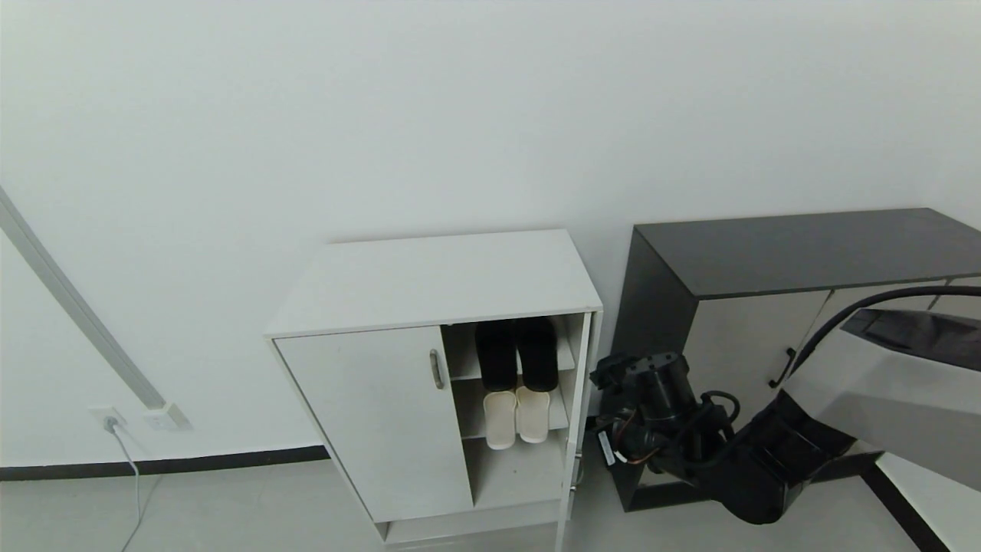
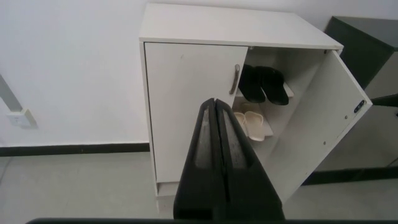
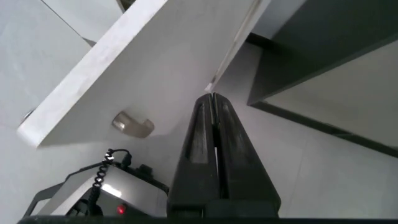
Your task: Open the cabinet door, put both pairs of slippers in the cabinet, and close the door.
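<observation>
At the far left a wall socket (image 1: 107, 418) sits low on the wall. Next comes the white cabinet (image 1: 437, 280). It has two doors: the closed door (image 1: 375, 422) on its left half and the open door (image 1: 576, 414) swung out on its right.

The left gripper (image 2: 215, 106) hangs well back from the cabinet and faces the closed door, its jaws pressed together on nothing.

In the uncovered half lie two pairs, four slippers in all. The black slippers (image 1: 517, 354) are on the upper shelf, and the cream slippers (image 1: 516, 415) are on the shelf below, heels outward. Both pairs are in place, so closing the door looks to be what is left.

The open door stands edge-on to the head camera, long axis upright, between the slippers and the right arm. The right gripper (image 3: 212, 102) is just beside the door's outer face, jaws clenched and empty, with the door's one handle (image 3: 132, 124) close by. The door lies to this gripper's left, and the right arm is much the nearer, so a leftward push on that face should swing it shut. Farthest right stands one dark cabinet (image 1: 805, 249).
</observation>
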